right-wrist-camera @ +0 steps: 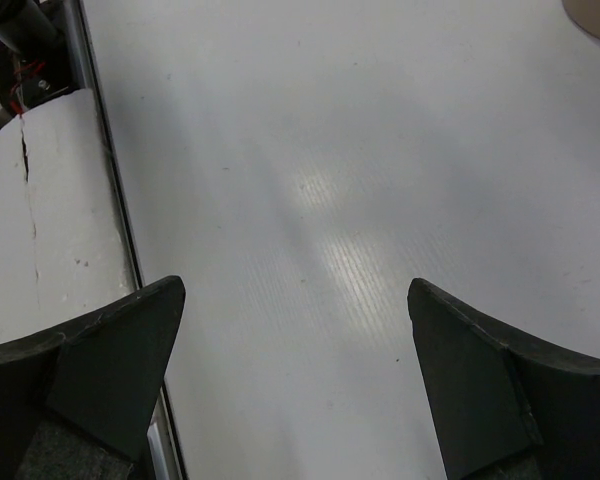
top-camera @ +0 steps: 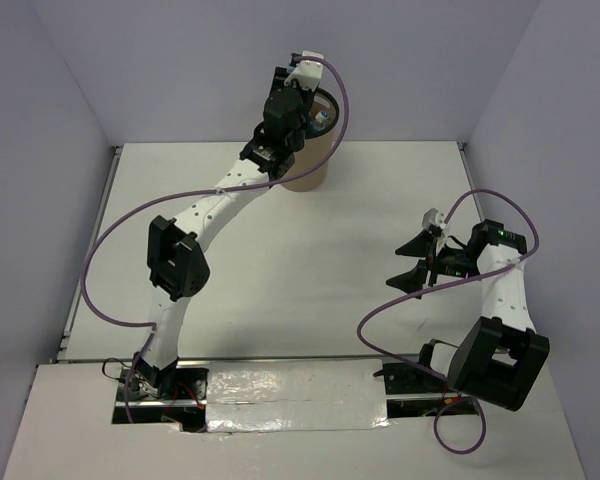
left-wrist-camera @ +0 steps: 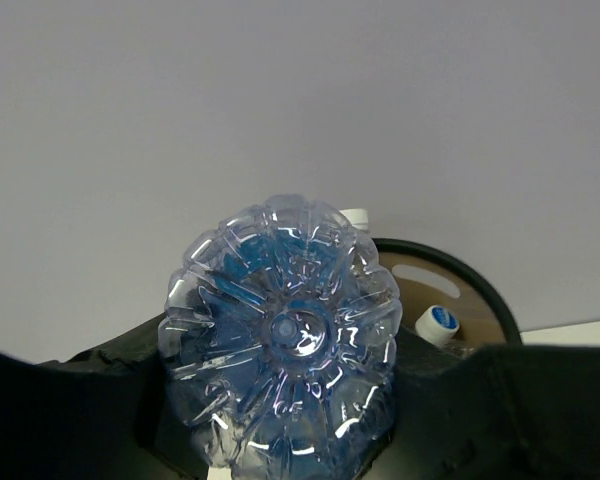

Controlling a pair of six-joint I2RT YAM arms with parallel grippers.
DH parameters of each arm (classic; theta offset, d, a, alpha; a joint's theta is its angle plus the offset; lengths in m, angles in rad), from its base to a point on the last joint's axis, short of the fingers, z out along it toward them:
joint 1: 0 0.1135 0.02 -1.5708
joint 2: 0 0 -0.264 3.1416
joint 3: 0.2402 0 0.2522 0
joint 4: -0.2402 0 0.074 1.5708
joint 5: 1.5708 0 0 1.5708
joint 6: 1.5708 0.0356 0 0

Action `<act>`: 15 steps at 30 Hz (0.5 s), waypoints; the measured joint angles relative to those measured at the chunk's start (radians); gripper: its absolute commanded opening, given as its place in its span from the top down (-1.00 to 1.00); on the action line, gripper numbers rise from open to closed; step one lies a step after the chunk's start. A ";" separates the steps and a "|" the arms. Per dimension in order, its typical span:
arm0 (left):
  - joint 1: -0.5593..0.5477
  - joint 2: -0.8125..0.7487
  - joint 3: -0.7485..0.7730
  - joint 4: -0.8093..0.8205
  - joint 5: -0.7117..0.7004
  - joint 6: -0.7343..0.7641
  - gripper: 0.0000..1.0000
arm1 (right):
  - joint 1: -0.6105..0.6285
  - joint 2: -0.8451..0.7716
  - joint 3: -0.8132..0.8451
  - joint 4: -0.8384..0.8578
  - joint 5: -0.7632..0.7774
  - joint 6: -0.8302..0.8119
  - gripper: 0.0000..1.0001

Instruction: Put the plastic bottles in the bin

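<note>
Left end effector point(left-wrist-camera: 290, 430) gripping clear bottle point(left-wrist-camera: 283, 330), over bin point(left-wrist-camera: 485, 290) — right end effector point(right-wrist-camera: 295, 385) spread wide, above table point(right-wrist-camera: 330, 150).

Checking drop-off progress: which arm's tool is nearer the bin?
Left. The left tool is at the bin rim, shut on a bottle; the right tool hangs open over the table, far off.

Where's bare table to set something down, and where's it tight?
Free: middle of the table, between left arm and right end effector, and the far-right stretch beside the bin. Tight: at the bin, where the left end effector holds a bottle over it.
</note>
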 measured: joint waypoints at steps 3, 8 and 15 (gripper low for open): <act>0.001 0.014 0.012 -0.019 -0.002 0.024 1.00 | -0.001 0.010 -0.001 0.000 0.000 -0.004 -1.00; 0.007 0.021 0.015 -0.053 0.010 0.043 0.72 | -0.002 0.025 -0.001 0.000 0.000 -0.010 -1.00; 0.012 0.056 0.015 -0.125 0.042 0.046 -0.69 | -0.003 0.025 -0.010 0.000 0.000 -0.010 -1.00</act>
